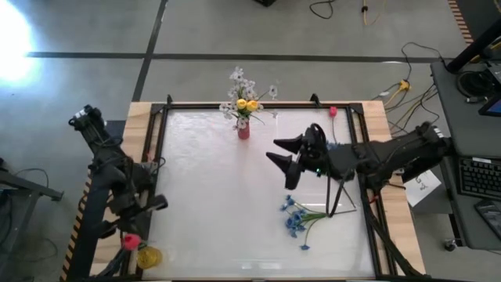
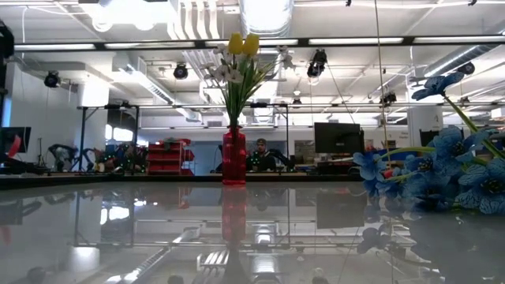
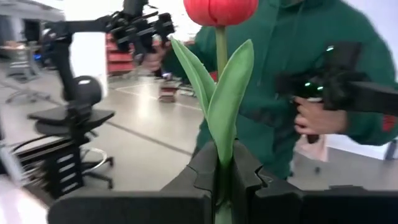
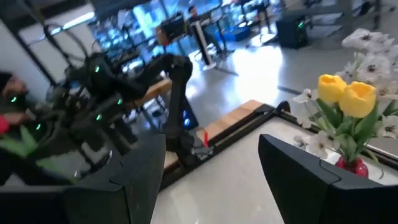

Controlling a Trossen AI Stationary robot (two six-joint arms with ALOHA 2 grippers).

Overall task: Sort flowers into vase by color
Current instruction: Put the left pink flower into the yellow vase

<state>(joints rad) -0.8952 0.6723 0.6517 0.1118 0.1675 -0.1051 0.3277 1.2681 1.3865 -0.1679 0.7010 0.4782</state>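
Clamped on a red tulip's stem [image 3: 222, 134], left end effector [image 3: 225, 180] holds it upright off the bench's [image 1: 203, 196] left edge; right end effector [image 1: 283, 158], fingers apart, hovers between vase [image 1: 243, 129] and blue flowers [image 1: 297, 217], likely for pickup.

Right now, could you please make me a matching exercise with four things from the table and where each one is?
Things:
1. yellow tulips
2. blue flowers
3. red tulip
4. right gripper

Places:
A. lying flat on the table
B. clamped in the left gripper
C. standing in the red vase
D. open above the table's middle

Pairs: 1-C, 2-A, 3-B, 4-D
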